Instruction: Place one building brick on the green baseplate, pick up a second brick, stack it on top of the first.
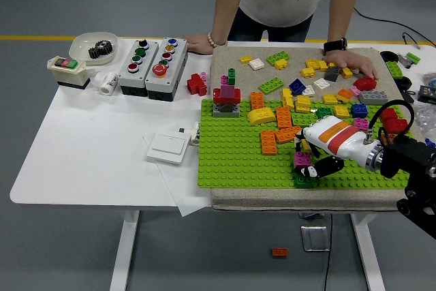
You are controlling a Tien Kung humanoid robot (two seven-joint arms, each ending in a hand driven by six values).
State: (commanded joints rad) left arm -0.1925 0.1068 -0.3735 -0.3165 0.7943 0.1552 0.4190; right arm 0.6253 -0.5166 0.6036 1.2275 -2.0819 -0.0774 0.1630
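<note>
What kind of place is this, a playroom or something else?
Probably a robot lab or testing room, not a playroom: a robot hand works bricks on a green baseplate, industrial push-button boxes sit on the white table, and cables trail across the bare grey floor.

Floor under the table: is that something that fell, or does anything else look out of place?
Yes. An orange brick lies on the floor below the table's near edge, away from the other bricks. A sheet of paper also juts out over that edge.

A white bench (88, 168) on white legs stands on grey floor (61, 250) crossed by a yellow line (41, 37).
</note>
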